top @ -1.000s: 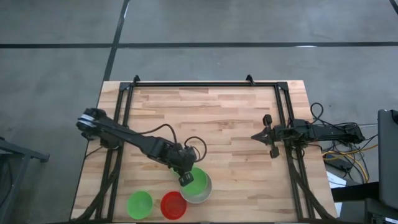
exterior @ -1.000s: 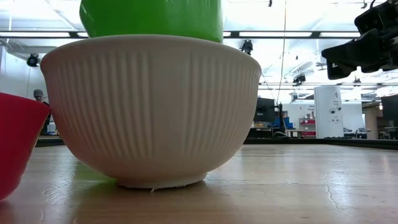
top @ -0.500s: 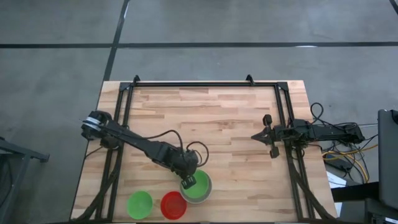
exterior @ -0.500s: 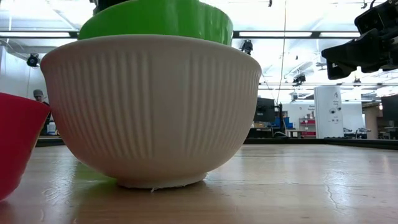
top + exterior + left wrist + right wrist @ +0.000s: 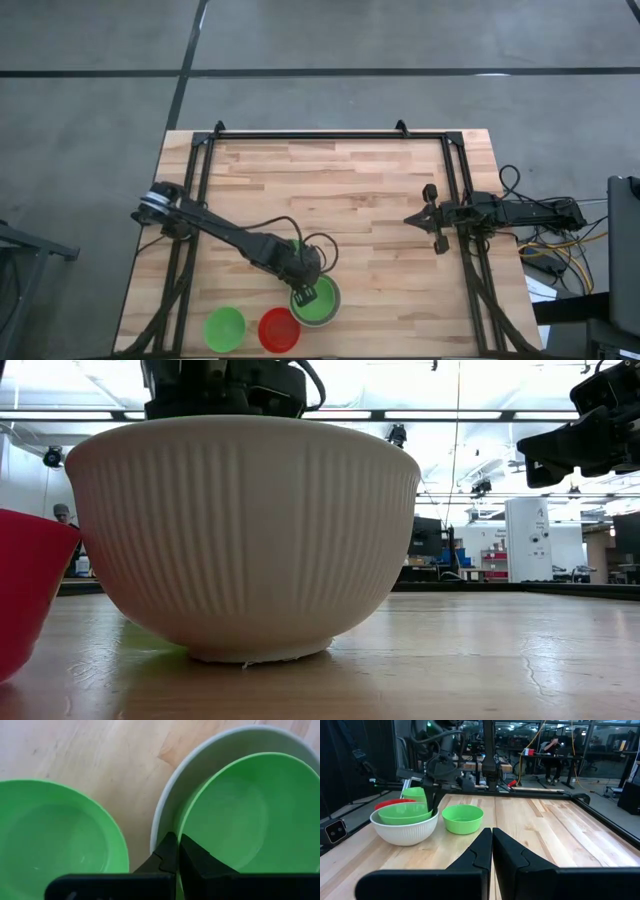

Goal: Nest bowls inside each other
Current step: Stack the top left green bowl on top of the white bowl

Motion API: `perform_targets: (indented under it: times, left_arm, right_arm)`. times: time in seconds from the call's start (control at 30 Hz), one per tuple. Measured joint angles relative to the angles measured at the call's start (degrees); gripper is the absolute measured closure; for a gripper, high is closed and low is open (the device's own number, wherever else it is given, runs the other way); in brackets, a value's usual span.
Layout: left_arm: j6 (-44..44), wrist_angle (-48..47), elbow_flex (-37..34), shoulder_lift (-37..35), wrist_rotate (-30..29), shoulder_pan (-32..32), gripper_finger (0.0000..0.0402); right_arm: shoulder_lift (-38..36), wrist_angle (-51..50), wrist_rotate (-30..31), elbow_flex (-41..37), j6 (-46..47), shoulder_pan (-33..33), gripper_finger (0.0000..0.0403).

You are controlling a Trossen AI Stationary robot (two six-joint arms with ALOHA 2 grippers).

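Note:
A ribbed white bowl stands near the table's front edge, and a green bowl lies inside it. My left gripper reaches down from above and is shut on that green bowl. A second green bowl rests on its base right beside the white bowl. A red bowl and a third green bowl stand to the white bowl's left. At the table's right side my right gripper hovers level and shut, with nothing in it. My left gripper pinches the rim of the green bowl between its two fingers, one inside the wall and one outside. The fingers slant down from above, from the far left. The bowl sits inside the white bowl, its rim below the white rim in the low view.
A black frame runs along the far edge and down both sides of the wooden table. Cables lie off the right edge. Bare wood stretches across the middle and the far half of the table.
My left gripper has come down with the green bowl, still shut on it. The bowl, first well above the white bowl's rim, has sunk into the white bowl and out of sight in the low view.

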Motion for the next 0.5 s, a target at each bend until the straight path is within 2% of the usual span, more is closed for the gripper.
perform_targets:
  times: [0.17,0.5]
  left_arm:
    - [0.01,0.24,0.0,0.22,-0.01,0.01,0.039]
    - [0.03,0.59,0.0,0.07,0.14,0.08,0.0352]
  right_arm:
    - [0.0,0.0,0.0,-0.01,-0.01,0.0,0.0394]
    - [0.0,0.0,0.0,0.0,0.01,-0.02,0.0394]
